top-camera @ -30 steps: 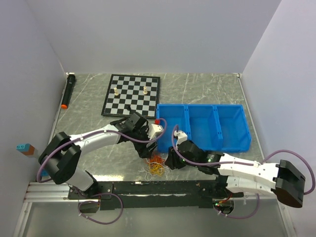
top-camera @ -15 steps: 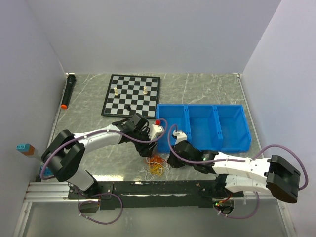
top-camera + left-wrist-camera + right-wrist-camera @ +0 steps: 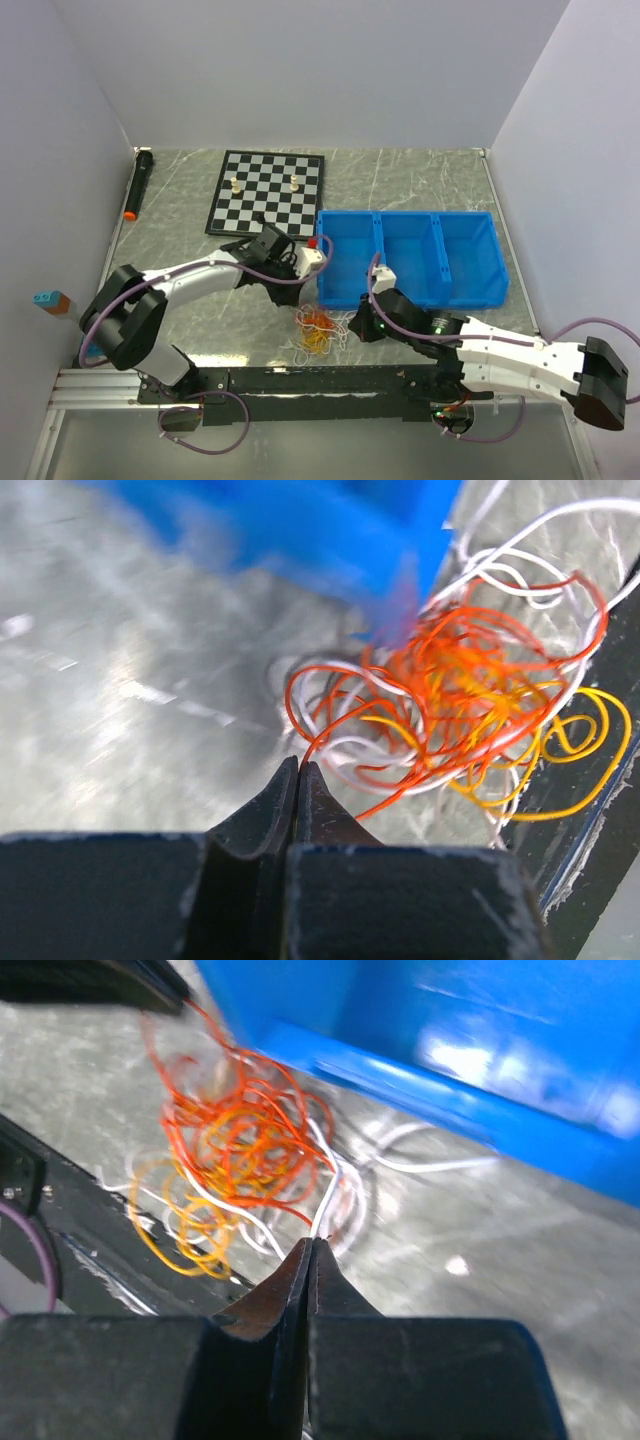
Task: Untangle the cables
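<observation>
The cables (image 3: 317, 331) lie as one loose tangle of red, orange, yellow and white strands at the table's near edge, just in front of the blue tray's left corner. My left gripper (image 3: 298, 298) reaches it from the upper left. In the left wrist view the left gripper (image 3: 298, 765) is shut on a red-orange strand that runs from the tangle (image 3: 460, 695). My right gripper (image 3: 353, 329) sits at the tangle's right side. In the right wrist view the right gripper (image 3: 312, 1243) pinches a white strand leading up into the tangle (image 3: 235, 1145).
A blue three-compartment tray (image 3: 410, 262) stands right behind the tangle. A chessboard (image 3: 267, 190) with a few pieces lies at the back, a black marker (image 3: 138, 183) far left. The black rail (image 3: 320, 380) runs along the near edge, partly under the cables.
Both grippers have closed, the left on a red-orange strand, the right on a white one. The right arm has shifted to the right and stretched out lower.
</observation>
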`<state>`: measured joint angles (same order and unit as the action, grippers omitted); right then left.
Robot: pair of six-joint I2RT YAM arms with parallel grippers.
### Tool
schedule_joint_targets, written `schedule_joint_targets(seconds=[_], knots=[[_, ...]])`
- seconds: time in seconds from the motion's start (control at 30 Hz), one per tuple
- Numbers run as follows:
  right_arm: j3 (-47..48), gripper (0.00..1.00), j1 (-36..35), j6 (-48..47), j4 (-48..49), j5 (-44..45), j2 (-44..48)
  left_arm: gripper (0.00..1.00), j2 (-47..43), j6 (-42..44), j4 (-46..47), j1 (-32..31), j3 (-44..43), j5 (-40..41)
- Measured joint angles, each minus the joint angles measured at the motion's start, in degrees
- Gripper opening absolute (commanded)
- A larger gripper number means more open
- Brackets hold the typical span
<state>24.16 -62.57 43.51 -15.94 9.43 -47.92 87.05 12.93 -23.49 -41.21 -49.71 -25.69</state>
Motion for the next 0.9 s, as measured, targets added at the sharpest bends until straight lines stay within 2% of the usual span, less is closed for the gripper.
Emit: schedule_joint_targets(seconds=[0.37, 0.57, 0.7, 0.9], knots=[[-0.7, 0.0, -1.4, 2.6, -12.1, 3.4, 6.1, 0.01, -8.4, 3.8, -4.2, 8.4, -0.1, 5.1], [2.4, 0.0, -3.5, 3.1, -17.9, 6.0, 7.8, 0.01, -9.7, 5.4, -5.3, 16.3, -1.7, 10.4], [8.5, 0.0, -5.9, 2.6, -22.3, 8.5, 11.7, 0.01, -9.9, 5.5, -4.8, 21.1, -2.3, 14.4], [24.1, 0.0, -8.0, -1.4, -25.8, 13.3, 15.0, 0.01, -9.9, 6.5, -3.3, 22.8, -0.6, 19.3]])
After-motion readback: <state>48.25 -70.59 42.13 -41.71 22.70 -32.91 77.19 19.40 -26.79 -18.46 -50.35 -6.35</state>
